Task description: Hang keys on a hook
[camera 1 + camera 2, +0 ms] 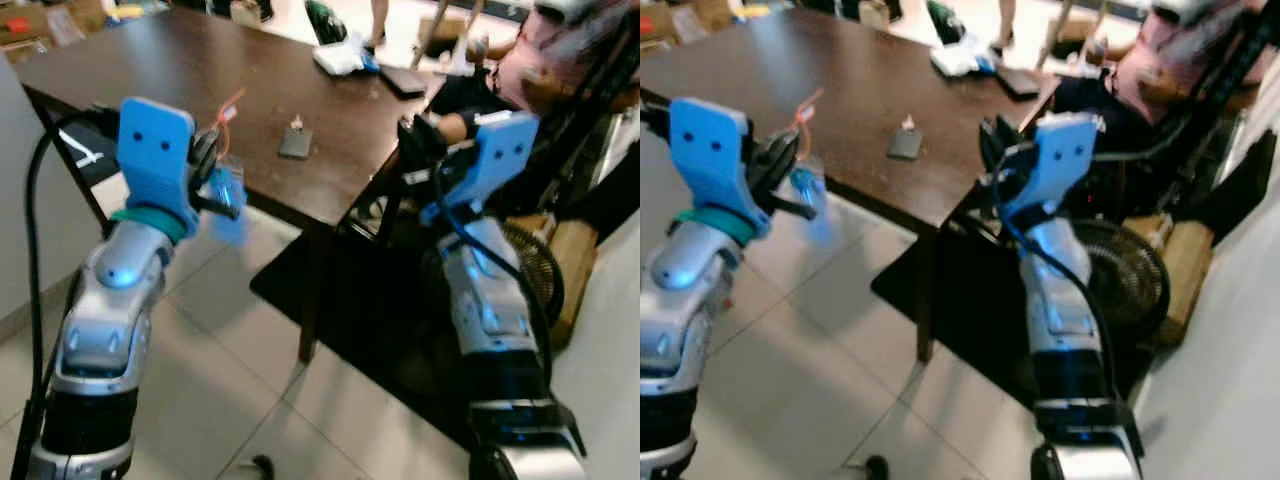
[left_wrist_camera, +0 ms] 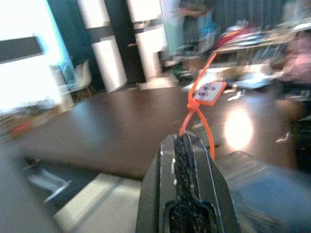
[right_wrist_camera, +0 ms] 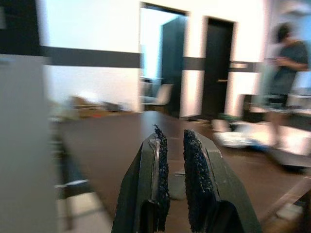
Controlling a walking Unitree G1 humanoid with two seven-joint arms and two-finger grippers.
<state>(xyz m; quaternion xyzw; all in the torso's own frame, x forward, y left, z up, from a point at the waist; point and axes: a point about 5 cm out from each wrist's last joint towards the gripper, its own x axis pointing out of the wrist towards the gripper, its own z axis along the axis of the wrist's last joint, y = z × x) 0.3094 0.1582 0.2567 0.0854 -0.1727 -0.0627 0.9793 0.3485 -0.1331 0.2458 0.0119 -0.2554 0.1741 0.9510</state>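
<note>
Orange tag [image 2: 210, 92]: it hangs on an orange cord [image 2: 196, 114] that rises out of my left fingers; dark writing sits on its face, too blurred for me to read.
Left fingers [image 2: 185, 145]: pressed together on the cord, with the tag just above and beyond my tips.
Keys: a blurred, see-through blue thing hangs just below my left fingers [image 1: 212, 165]; I cannot make out a key.
Left gripper's place: raised beside the near edge of the dark wooden bench [image 1: 200, 70], not touching it.
Right fingers [image 3: 160, 170]: a narrow gap between my pads, nothing in it.
Right gripper [image 1: 998, 140]: raised at the bench's near corner.
Small dark object [image 1: 295, 141]: flat on the bench between my two grippers, well apart from both.
Person [image 1: 545, 70]: seated past the far right corner of the bench, blurred.
Floor [image 1: 220, 370]: pale tiles.
</note>
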